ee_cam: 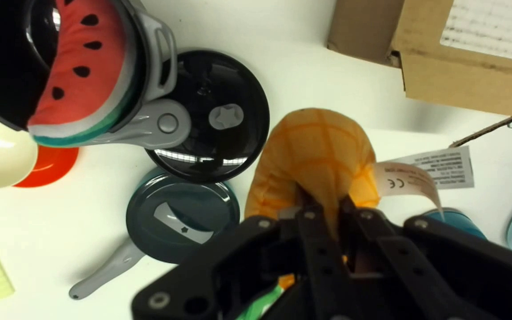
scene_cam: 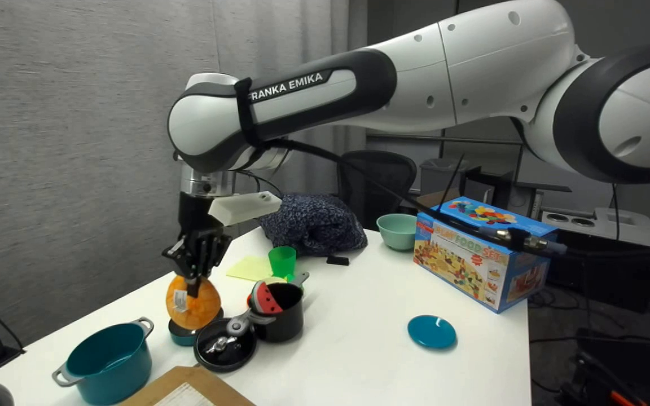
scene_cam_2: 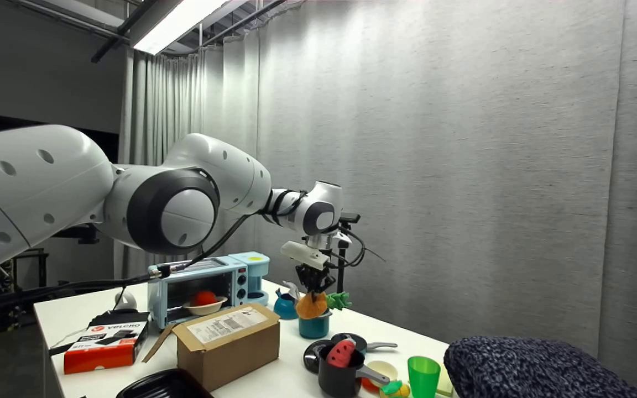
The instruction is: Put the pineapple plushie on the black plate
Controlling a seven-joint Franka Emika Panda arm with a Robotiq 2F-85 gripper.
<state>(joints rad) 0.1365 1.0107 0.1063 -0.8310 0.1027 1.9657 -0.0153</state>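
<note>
The pineapple plushie [scene_cam: 189,307] has an orange body with a white tag in an exterior view. Its green leafy tuft shows beside the orange body [scene_cam_2: 311,307] in an exterior view. My gripper [ee_cam: 334,211] is shut on the plushie, pinching its fabric, and the body [ee_cam: 314,151] bulges out past the fingertips in the wrist view. The plushie hangs above the table. The black plate [ee_cam: 234,84] lies on the table, glossy and round, left of the plushie in the wrist view. It is seen in both exterior views [scene_cam: 218,358] [scene_cam_2: 311,359], partly hidden by the black pot.
A black pot [scene_cam: 288,318] with a watermelon toy stands against the plate. A teal pan [ee_cam: 182,218] with a grey handle lies beside it. A teal pot [scene_cam: 113,366], a cardboard box [scene_cam_2: 235,348], a green cup [scene_cam_2: 423,376] and a blue disc [scene_cam: 431,331] are around.
</note>
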